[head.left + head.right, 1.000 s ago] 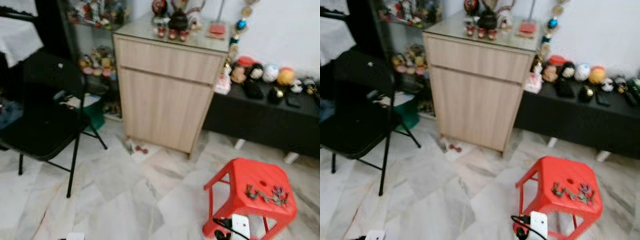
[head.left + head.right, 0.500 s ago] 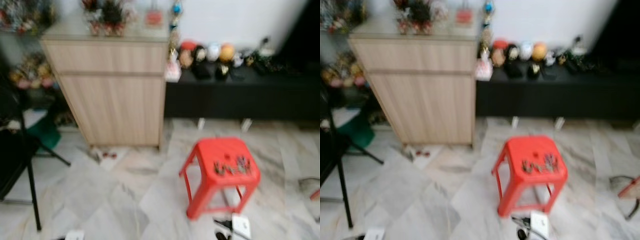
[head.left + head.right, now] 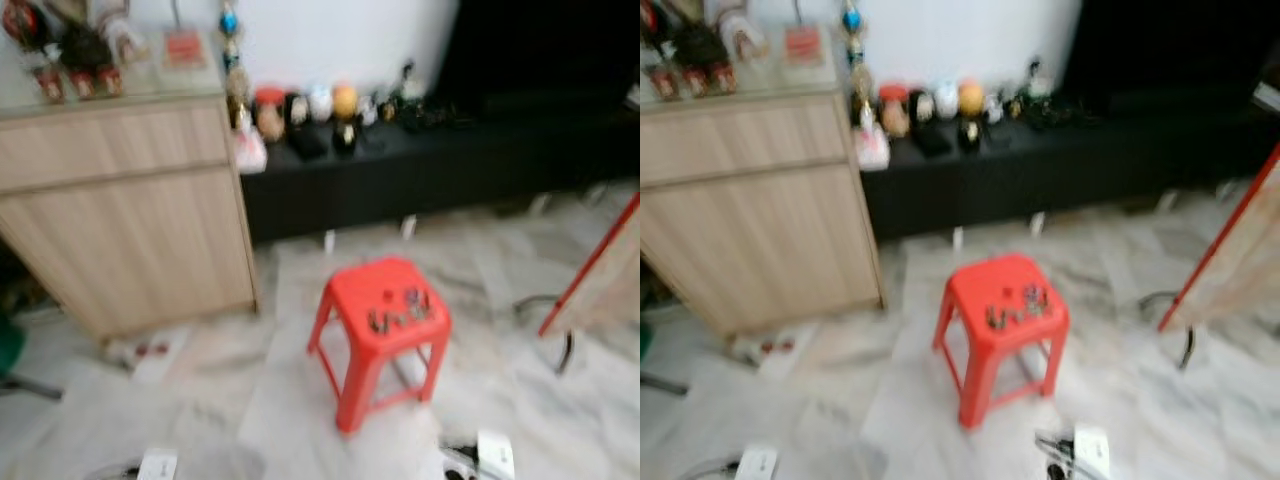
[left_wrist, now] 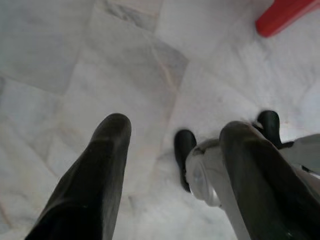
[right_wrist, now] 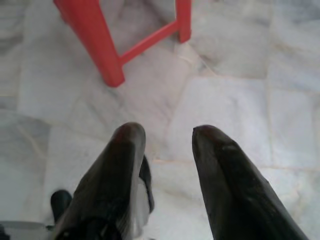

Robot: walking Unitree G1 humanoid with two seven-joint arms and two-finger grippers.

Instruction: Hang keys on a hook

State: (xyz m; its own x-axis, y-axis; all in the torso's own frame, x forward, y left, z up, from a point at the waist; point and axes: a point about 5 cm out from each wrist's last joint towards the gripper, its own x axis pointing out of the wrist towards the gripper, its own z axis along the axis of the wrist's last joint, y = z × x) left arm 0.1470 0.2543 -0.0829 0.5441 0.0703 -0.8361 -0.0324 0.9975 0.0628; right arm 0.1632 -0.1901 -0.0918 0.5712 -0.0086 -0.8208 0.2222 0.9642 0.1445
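A bunch of dark keys [image 3: 400,310] lies on the seat of a red plastic stool [image 3: 355,285] that stands on the marble floor in the middle of the eye views, blurred. Both arms hang low, away from the keys. In the left wrist view my left gripper [image 4: 175,129] is open above the bare floor, with a red stool foot [image 4: 285,15] at the picture's edge. My right gripper [image 5: 169,134] is open too, nothing between its fingers, and the stool's red legs [image 5: 95,40] stand just beyond it.
A light wooden cabinet [image 3: 120,200] with ornaments on top stands at the left. A low black bench [image 3: 450,165] with several figurines runs along the white wall behind the stool. A red-framed object [image 3: 590,265] leans in at the right.
The whole view has swung to the right: the black chair has left the picture and the stool now sits near its middle. The keys still lie on the stool.
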